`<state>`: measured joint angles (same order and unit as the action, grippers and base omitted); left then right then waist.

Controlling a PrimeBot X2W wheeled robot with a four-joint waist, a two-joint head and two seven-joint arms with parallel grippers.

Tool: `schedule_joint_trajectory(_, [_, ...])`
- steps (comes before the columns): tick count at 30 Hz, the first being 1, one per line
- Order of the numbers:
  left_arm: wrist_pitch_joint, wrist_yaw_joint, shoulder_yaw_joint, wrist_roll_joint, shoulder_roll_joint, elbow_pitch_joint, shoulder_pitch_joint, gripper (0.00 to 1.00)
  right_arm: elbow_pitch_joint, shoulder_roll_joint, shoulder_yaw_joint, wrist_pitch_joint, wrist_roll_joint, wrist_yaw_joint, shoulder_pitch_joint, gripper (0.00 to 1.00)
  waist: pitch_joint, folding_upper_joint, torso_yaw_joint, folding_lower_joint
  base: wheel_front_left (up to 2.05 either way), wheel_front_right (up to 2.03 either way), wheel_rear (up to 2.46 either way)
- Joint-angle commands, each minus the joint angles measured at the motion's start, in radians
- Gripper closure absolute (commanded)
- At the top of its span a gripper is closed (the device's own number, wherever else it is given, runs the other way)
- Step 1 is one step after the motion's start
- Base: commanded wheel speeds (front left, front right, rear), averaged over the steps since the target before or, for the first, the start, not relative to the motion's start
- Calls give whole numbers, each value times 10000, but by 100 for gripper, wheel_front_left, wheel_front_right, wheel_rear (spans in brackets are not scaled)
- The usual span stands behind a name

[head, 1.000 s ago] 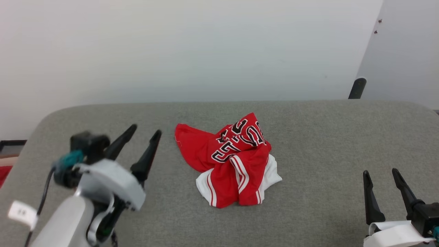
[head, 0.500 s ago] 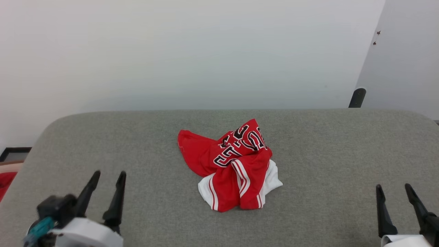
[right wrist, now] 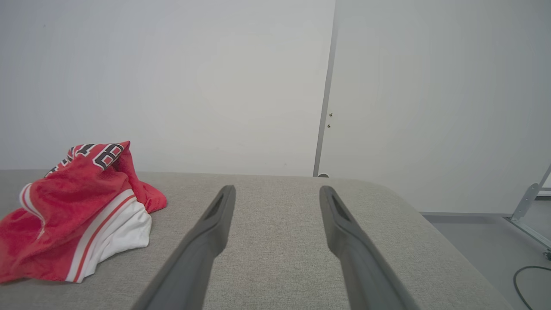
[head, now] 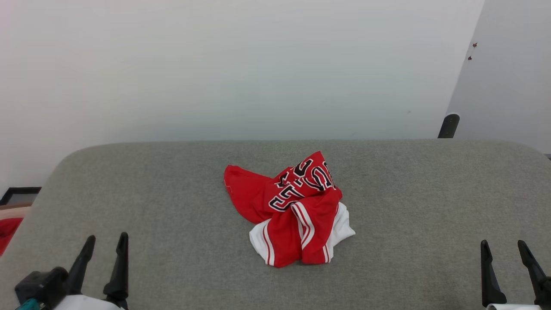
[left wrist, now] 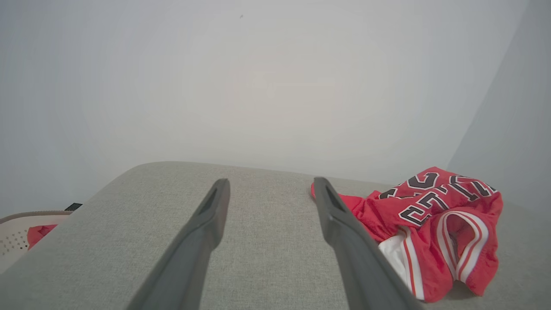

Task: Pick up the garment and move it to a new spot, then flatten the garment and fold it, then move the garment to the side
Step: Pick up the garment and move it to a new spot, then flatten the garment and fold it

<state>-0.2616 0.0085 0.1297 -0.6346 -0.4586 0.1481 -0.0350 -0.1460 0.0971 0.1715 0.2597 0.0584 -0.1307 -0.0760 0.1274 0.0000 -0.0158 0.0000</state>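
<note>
The garment [head: 293, 209] is a red jersey with white parts, striped trim and black lettering, lying crumpled in a heap at the middle of the grey padded table [head: 172, 189]. It also lies at the right in the left wrist view [left wrist: 434, 224] and at the left in the right wrist view [right wrist: 77, 206]. My left gripper [head: 106, 241] stands open at the lower left, well clear of the heap, nothing between its fingers [left wrist: 206, 224]. My right gripper [head: 503, 247] is open at the lower right, also empty and apart from the cloth.
A pale perforated basket [left wrist: 13, 232] holding a red cloth [left wrist: 38, 234] sits off the table's left end. A dark post [head: 448, 125] rises behind the far right edge. White walls stand behind; a cable [right wrist: 531, 280] lies on the floor at the right.
My left gripper has drawn back from beside the garment to the lower left corner. The right gripper sank lower in view. The head camera shifted a little; the garment lies still.
</note>
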Motion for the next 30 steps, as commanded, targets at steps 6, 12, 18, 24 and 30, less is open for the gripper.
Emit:
schedule_joint_trajectory(6, [-37,-143,-138,218,184,-56,10,0,66,32,-194,-95,70,-1,-174,0,-63,0,-265,0,0,0,0])
schedule_joint_trajectory(12, [26,-71,-32,330,230,-7,285,0,-23,192,-667,-476,349,-1,-72,0,-123,0,-917,0,0,0,0])
schedule_joint_trajectory(18, [305,10,198,425,250,-67,509,0,-194,551,-1421,-1345,790,-1,387,0,-266,0,-1670,0,0,0,0])
schedule_joint_trajectory(24, [516,-14,552,506,406,-105,668,0,-480,1105,-1989,-2574,1426,-1,889,0,-492,0,-2525,0,0,0,0])
schedule_joint_trajectory(30, [526,-95,870,589,605,-17,851,0,-788,1522,-2123,-4080,1983,-1,1342,0,-834,0,-3306,0,0,0,0])
